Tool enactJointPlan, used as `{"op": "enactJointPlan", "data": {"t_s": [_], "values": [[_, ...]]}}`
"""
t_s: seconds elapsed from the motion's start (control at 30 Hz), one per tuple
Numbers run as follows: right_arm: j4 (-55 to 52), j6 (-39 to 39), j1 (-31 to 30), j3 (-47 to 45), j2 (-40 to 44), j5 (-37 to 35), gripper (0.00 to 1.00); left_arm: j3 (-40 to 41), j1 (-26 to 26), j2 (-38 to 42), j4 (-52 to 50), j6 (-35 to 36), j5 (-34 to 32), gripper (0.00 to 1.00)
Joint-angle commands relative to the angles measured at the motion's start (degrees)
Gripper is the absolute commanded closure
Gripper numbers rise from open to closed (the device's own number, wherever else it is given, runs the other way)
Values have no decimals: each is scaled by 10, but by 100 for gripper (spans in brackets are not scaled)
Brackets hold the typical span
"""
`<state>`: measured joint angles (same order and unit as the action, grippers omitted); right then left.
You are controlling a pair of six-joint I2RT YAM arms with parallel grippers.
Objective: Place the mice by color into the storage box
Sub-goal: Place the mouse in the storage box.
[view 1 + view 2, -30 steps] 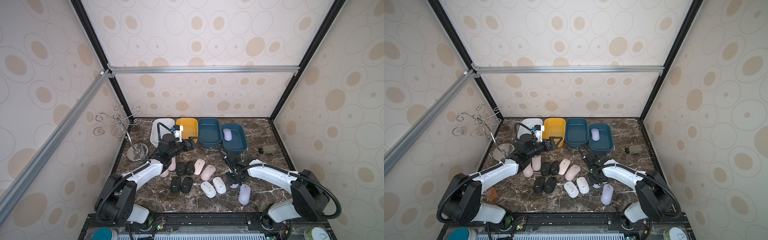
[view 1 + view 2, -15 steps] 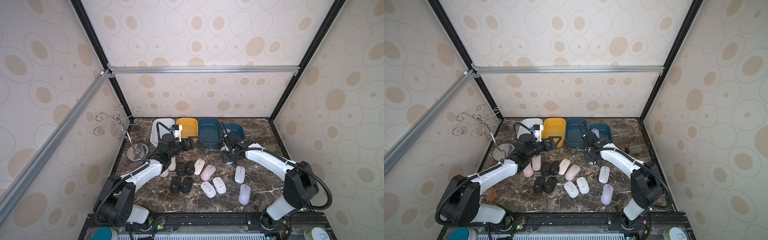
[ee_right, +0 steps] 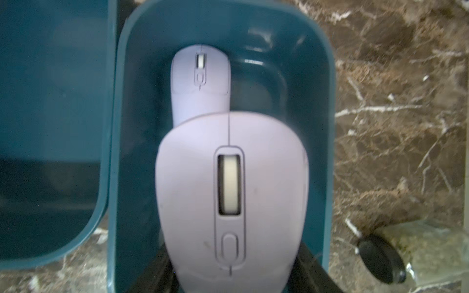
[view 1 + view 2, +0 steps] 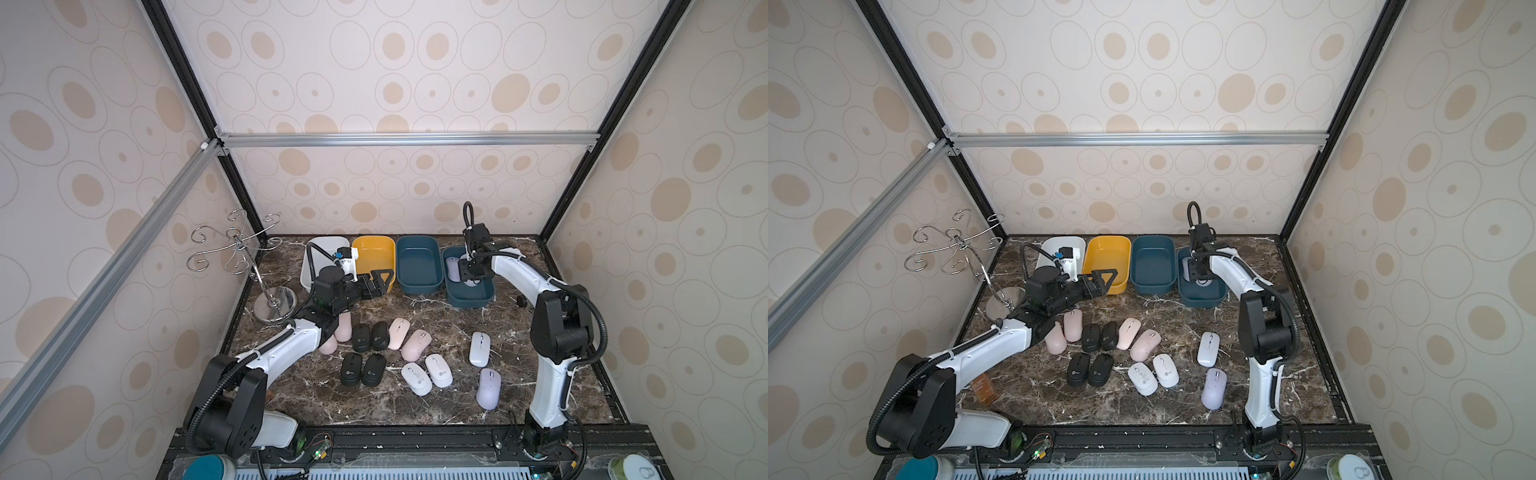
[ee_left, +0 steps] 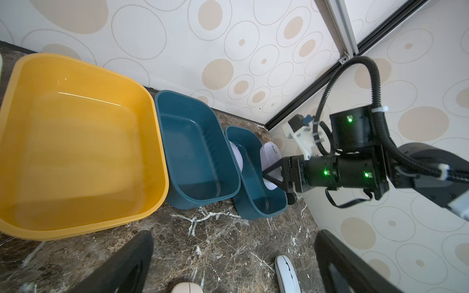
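Observation:
My right gripper (image 3: 233,274) is shut on a lavender mouse (image 3: 229,197) and holds it just above the rightmost teal storage box (image 3: 327,101), where a second lavender mouse (image 3: 200,83) lies. In both top views the right gripper (image 4: 471,276) (image 4: 1196,272) hangs over that box. On the marble lie several black mice (image 4: 360,337), several pale pink mice (image 4: 415,345), three white mice (image 4: 479,348) and one lavender mouse (image 4: 488,388). My left gripper (image 4: 376,282) (image 5: 232,263) is open and empty, low in front of the yellow box (image 4: 374,253).
A white box (image 4: 328,240) and a second teal box (image 4: 417,266) stand in the back row, both empty as far as I see. A chrome hook stand (image 4: 249,257) is at the back left. A small clear jar with a black lid (image 4: 520,301) lies right of the boxes.
The right arm has risen from among the mice on the table and carried the lavender mouse back over the rightmost teal box. The left arm has stayed still.

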<state>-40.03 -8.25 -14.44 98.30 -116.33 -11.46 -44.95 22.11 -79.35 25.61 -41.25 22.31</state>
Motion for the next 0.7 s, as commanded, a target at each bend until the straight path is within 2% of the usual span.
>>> {"op": "enactJointPlan", "data": {"t_s": [0.0,0.2,0.67], "values": [[-26,42,15,65,-44,-9,55,-19,-6,9,1,11,-5,0],[-49,61,37,141,-115,-2,55,-19,-8,6,0,14,-7,0],[-83,83,54,230,-196,15,54,-22,-9,-5,1,8,2,0]]}}
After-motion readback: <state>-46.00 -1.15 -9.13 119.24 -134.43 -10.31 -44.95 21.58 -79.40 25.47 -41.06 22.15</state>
